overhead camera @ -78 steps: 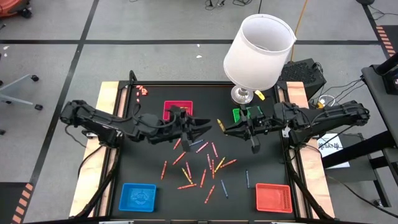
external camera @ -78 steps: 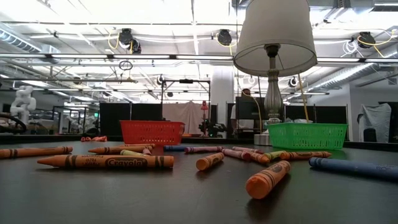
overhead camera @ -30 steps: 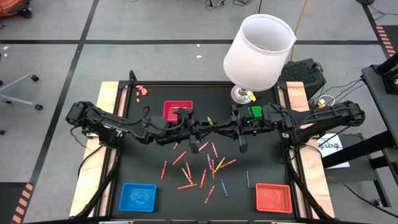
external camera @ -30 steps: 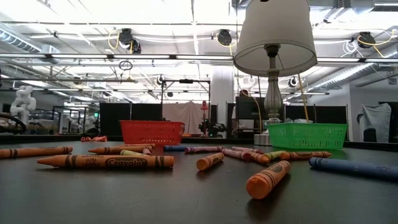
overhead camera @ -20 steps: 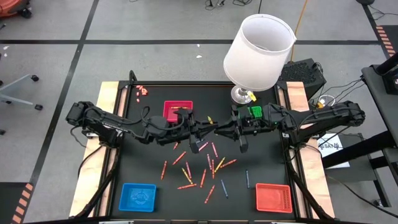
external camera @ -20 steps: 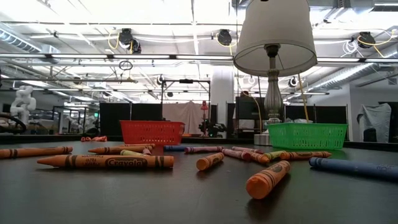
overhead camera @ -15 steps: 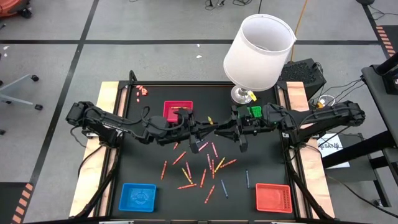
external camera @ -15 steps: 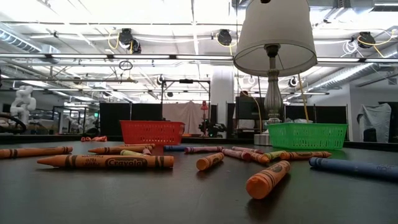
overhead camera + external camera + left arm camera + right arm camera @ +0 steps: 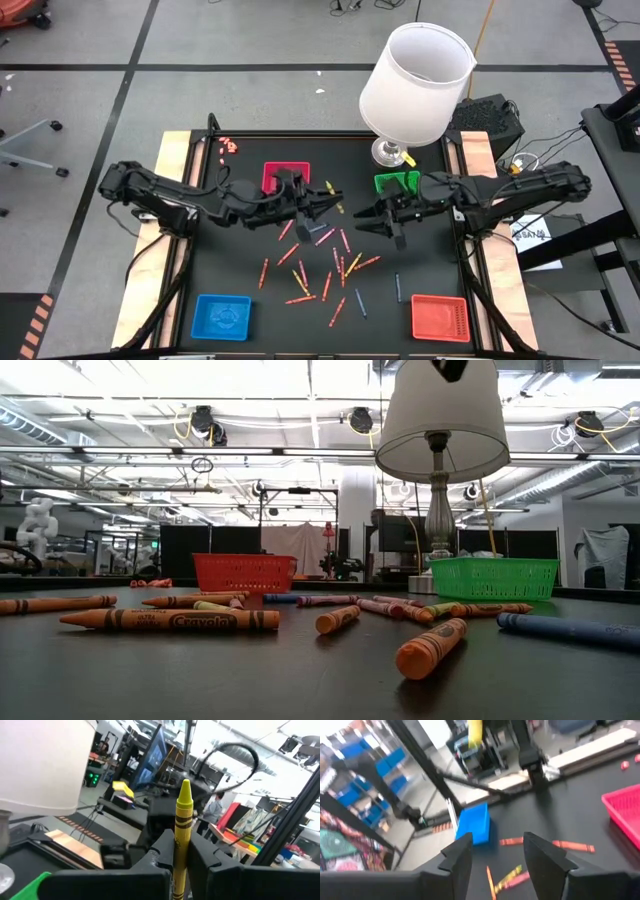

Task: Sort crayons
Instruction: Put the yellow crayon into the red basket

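Note:
My left gripper [image 9: 333,205] hangs above the middle of the black table, shut on a yellow crayon [image 9: 182,820]. My right gripper [image 9: 366,216] faces it a short way toward the table's right, open and with nothing between its fingers [image 9: 460,852]. Below both, several red, orange, pink, yellow and blue crayons [image 9: 325,270] lie flat and scattered on the table; the low view shows them close up, an orange one [image 9: 170,620] nearest. My left gripper pinches the yellow crayon's wrapped lower part [image 9: 179,865] between its two fingers. The fingers come about level from the table's left. The crayon's pointed end [image 9: 184,785] sticks out past the fingertips, and the crayon is lifted clear of the table.
A pink-red tray [image 9: 286,177] and a green tray [image 9: 397,183] stand at the far side, a blue tray [image 9: 222,315] and a red tray [image 9: 440,317] at the near corners. A white-shaded lamp [image 9: 415,80] stands at the far right.
The two grippers had met over the table's middle at the yellow crayon. My right gripper has opened, let go of it and drawn back toward the table's right. My left gripper has drawn back toward the left with the crayon.

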You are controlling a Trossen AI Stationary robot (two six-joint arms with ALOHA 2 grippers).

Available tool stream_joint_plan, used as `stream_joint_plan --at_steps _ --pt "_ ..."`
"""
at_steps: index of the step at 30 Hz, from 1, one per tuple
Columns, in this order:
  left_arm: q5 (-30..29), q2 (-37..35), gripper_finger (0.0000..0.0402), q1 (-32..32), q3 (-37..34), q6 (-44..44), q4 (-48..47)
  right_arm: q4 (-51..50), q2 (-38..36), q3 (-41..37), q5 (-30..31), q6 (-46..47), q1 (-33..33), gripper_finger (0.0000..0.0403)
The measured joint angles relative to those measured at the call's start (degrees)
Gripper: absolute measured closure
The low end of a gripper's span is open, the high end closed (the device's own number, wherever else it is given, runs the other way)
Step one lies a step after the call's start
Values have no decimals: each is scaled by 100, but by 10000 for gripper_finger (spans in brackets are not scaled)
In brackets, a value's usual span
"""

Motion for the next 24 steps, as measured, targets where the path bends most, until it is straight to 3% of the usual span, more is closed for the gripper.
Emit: stream_joint_plan --at_steps 10,24 --pt "-31 -817 377 112 0 40 -1418 -1888 -675 0 -104 -58 29 244" --pt "-68 -1653 377 112 0 11 -2983 -2421 -878 0 53 53 29 245"
